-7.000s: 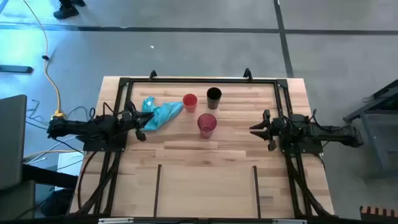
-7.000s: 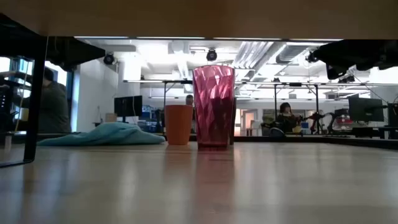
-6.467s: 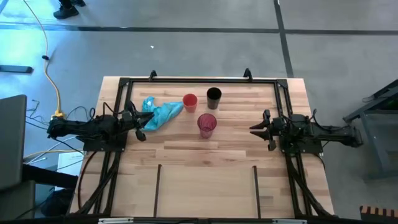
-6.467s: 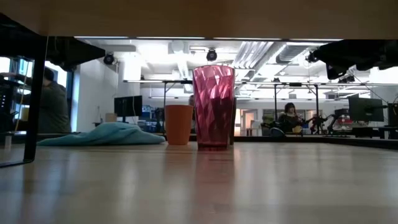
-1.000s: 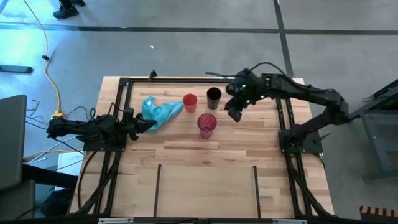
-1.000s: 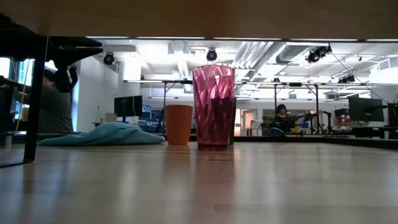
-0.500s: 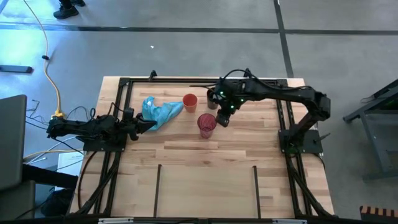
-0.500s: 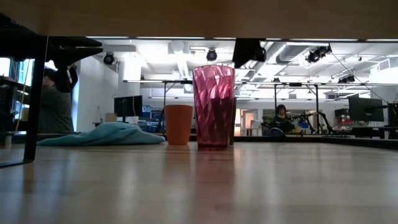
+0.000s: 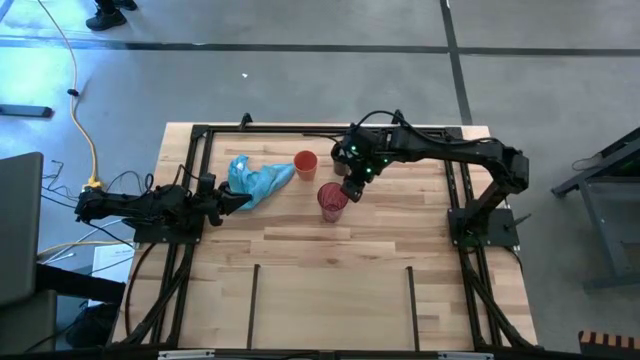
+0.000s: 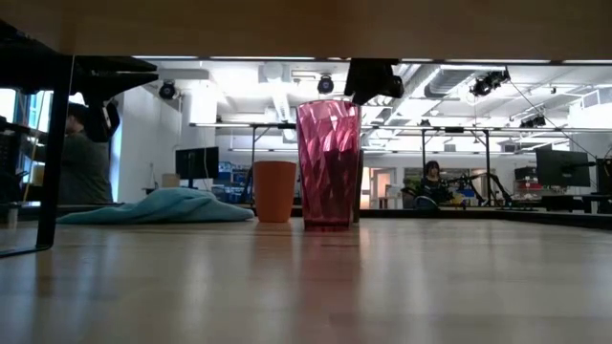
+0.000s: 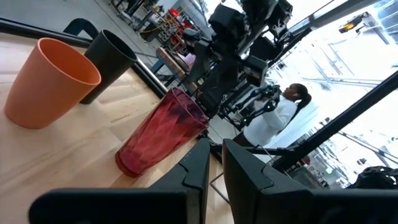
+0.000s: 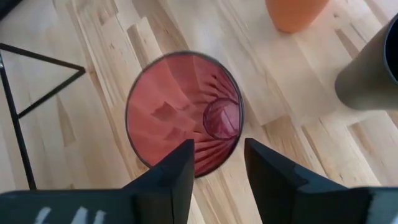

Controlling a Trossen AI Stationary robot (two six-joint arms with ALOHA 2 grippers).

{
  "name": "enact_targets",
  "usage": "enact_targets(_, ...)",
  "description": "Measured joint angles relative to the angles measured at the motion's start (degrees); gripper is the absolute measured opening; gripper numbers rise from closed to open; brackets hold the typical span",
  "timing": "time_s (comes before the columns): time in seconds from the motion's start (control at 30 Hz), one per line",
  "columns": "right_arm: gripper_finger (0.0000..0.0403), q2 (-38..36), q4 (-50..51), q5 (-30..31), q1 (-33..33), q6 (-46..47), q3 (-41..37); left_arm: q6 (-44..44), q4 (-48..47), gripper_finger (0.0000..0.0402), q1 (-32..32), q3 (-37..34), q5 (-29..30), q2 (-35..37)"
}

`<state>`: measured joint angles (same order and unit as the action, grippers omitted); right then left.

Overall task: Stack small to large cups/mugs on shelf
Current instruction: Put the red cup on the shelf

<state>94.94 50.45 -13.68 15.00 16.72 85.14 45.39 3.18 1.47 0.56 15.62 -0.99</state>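
Standing upright near the middle of the table, the red cup (image 9: 332,199) is empty and untouched, with the orange cup (image 9: 305,163) and the black cup (image 12: 373,65) just behind it, all three apart from one another and none nested yet. What has changed is the right gripper (image 9: 350,188): a second ago it hung off to the cups' right, and it has since swung in to hover right over the red cup's far rim — the right wrist view looks straight down into the cup's mouth between the two fingers (image 12: 163,180). Those fingers have spread in the last instant and stand apart, released, holding nothing. That reads as the arm lining up its first grasp, probably on the red cup's rim, though the black cup sits just beside and could be knocked. The shelf (image 9: 330,300), the plank section between the two black bars at the near edge, has no cup on it, so the stacking has not begun. Off to the side, the left gripper (image 9: 232,197) waits by the blue cloth (image 9: 258,180), its fingers nearly closed on nothing.
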Motion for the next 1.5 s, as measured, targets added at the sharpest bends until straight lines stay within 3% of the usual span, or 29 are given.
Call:
enact_targets(0.27,0.0135,0.6,-3.3,0.8,0.0,-1.1,0.0,-0.1,0.0,0.0035,0.0,0.0,0.0,0.0)
enact_targets(0.83,0.0135,2.4,-4.4,0.1,-0.3,-13.1,0.0,-0.1,0.0,0.0035,0.0,0.0,0.0,0.0)
enact_targets(1.13,0.0135,3.4,-4.5,3.8,-0.3,-16.7,0.0,-0.1,0.0,0.0035,0.0,0.0,0.0,0.0)
enact_targets(1.5,0.0135,5.5,-4.1,4.0,-0.5,-15.5,0.0,-2.1,0.0,0.0035,0.0,0.0,0.2,0.0)
